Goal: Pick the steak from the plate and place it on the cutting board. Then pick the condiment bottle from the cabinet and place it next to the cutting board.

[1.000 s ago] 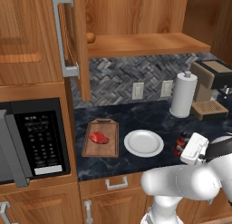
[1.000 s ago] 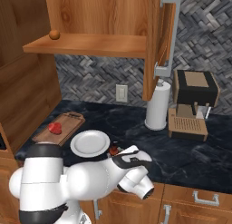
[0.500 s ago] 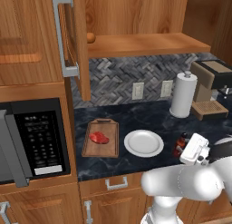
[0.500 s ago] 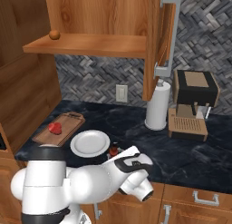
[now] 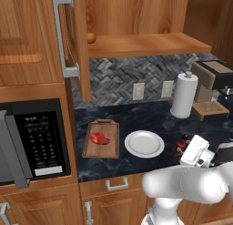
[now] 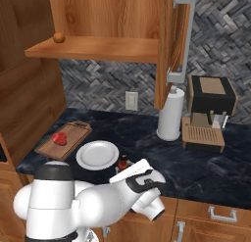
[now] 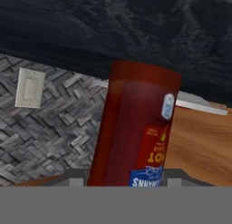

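Claw clenched on the condiment bottle; recommend lowering it upright onto bare counter, nearer the cutting board, before releasing.

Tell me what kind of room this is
A home kitchen, rendered rather than real. A dark stone counter runs under wooden wall cabinets, with a black microwave built in at one end and a coffee machine beside a paper-towel roll at the other.

the condiment bottle label's upside-down print is partly legible: "HOT" can be read.
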